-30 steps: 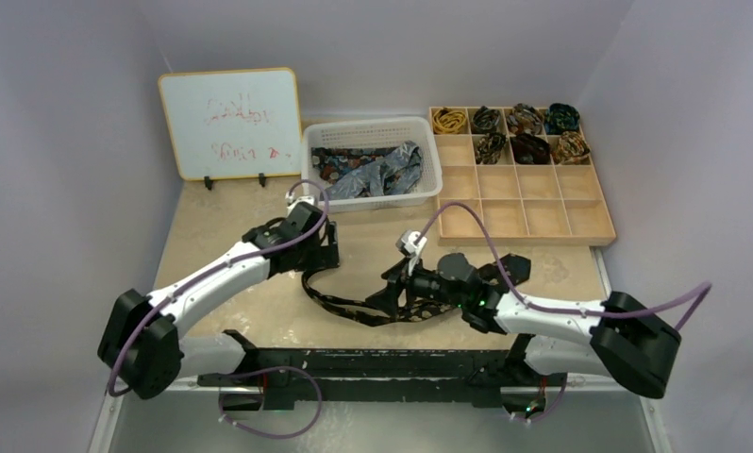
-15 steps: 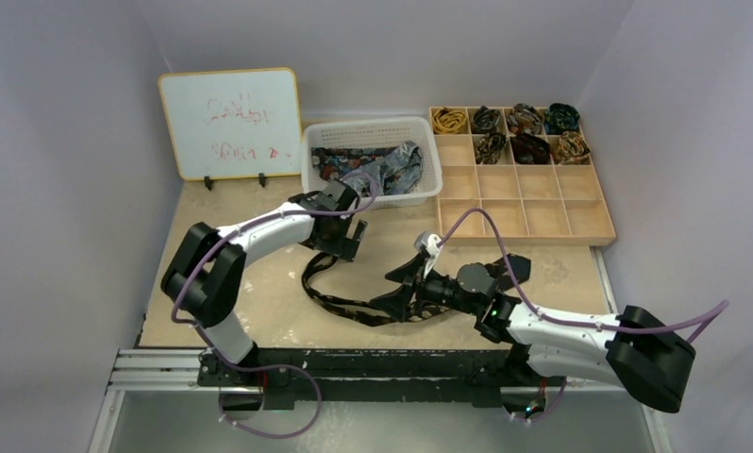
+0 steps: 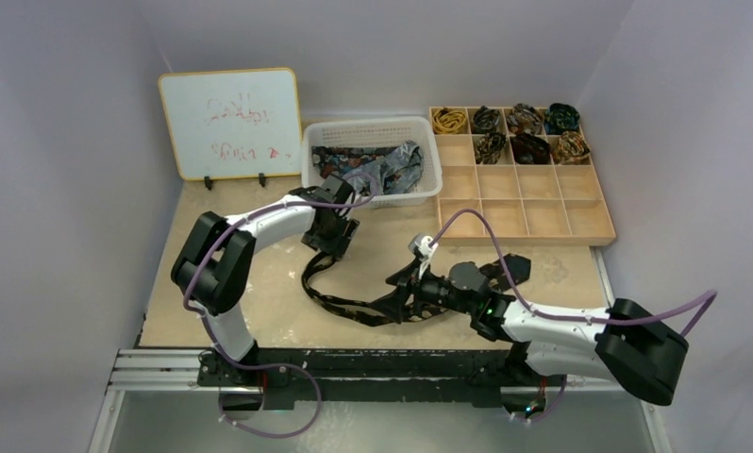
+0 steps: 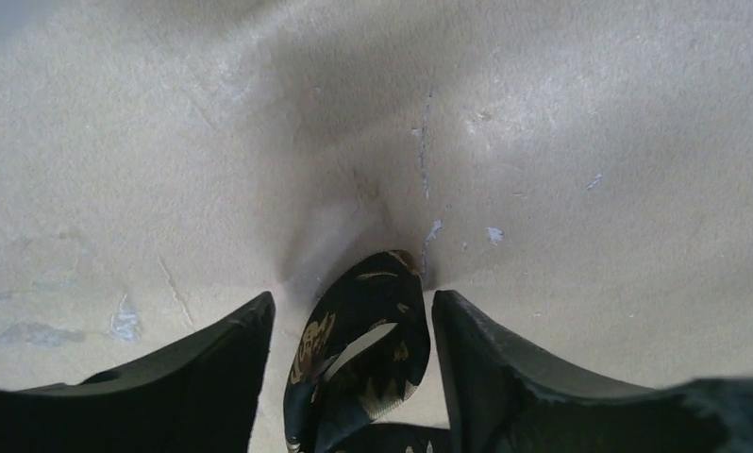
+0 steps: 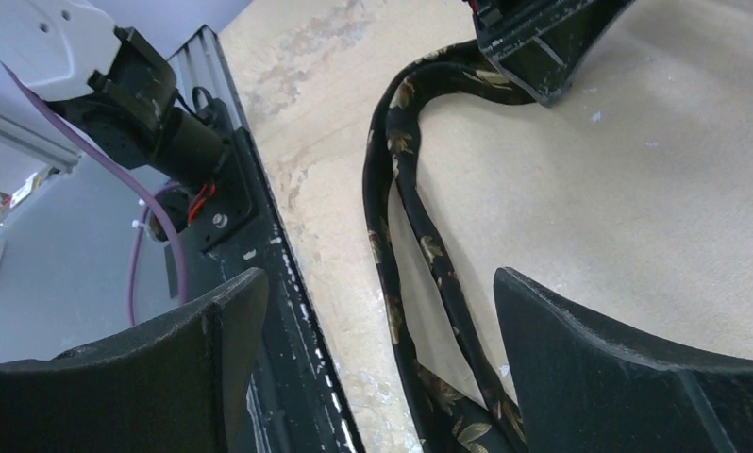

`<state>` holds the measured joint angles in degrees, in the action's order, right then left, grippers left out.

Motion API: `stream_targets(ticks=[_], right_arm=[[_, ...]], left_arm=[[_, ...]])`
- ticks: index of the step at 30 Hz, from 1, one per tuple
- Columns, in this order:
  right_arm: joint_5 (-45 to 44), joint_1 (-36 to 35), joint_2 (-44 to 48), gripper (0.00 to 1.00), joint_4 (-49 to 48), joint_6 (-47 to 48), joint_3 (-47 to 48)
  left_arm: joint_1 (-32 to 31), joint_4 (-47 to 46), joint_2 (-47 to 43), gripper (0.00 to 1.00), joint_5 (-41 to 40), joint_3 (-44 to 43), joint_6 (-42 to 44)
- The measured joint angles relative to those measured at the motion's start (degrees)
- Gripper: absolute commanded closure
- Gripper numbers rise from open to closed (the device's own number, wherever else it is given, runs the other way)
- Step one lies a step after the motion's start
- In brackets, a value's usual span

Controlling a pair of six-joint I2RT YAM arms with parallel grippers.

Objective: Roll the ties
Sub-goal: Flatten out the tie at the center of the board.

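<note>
The left gripper (image 4: 352,297) is part open, one finger on each side of the pointed end of the tie (image 4: 359,349). Bare table shows between the tie and its left finger, so it has no grip on it. The right gripper (image 5: 377,276) stands wide open and holds nothing, its fingers astride the same tie farther along.

That is the one tie out on the table (image 3: 222,236). It curves from the left gripper toward the near edge, then right to the right gripper. Only the left wrist view shows its tip, which the gripper hides from above. The right wrist view shows it as two strands side by side.

Only the top view takes in the rest:
- One white basket (image 3: 368,125) of loose ties, too tangled to count.
- One wooden tray (image 3: 524,217) at far right with seven rolled ties (image 3: 527,120), four in its far row and three in the next.
- One whiteboard (image 3: 229,123) at far left.
</note>
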<state>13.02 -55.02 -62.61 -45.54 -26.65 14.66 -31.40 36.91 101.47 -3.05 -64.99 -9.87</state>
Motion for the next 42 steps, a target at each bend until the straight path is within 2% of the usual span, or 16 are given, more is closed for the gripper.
stream_targets(ticks=[9, 11, 16, 21, 26, 36, 38, 42], right_arm=[[-0.59, 0.00, -5.88, 0.12, 2.58, 1.14, 3.34], [-1.14, 0.00, -9.11, 0.13, 3.61, 1.49, 5.40], [-1.84, 0.00, -15.43, 0.13, 5.90, 1.60, 9.25], [-2.19, -0.11, -15.78, 0.12, 6.27, 1.01, 9.55], [0.31, -0.66, -17.68, 0.12, 7.74, 1.86, 12.20], [3.93, -11.32, -24.76, 0.17, 13.29, 6.56, 17.62], [1.90, -12.81, -27.04, 0.20, 15.08, 7.54, 18.95], [-7.82, -16.37, -28.98, 0.21, 19.41, 9.09, 21.46]], left_arm=[[2.49, 0.59, 0.00, 0.95, 2.67, -0.48, -0.61], [3.06, 0.37, -0.70, 1.00, 2.69, -0.20, -2.14], [4.87, -1.64, -10.23, 1.00, 0.87, 6.14, -8.57], [9.25, -3.48, -26.18, 0.96, -4.85, 13.55, -18.08], [12.28, -4.98, -39.87, 0.93, -6.58, 21.66, -27.56], [12.26, -0.13, -52.15, 0.90, -8.07, 33.27, -47.04], [12.26, 1.53, -54.90, 0.90, -8.46, 34.18, -50.03], [12.26, 3.61, -58.71, 0.89, -9.22, 34.80, -53.22]])
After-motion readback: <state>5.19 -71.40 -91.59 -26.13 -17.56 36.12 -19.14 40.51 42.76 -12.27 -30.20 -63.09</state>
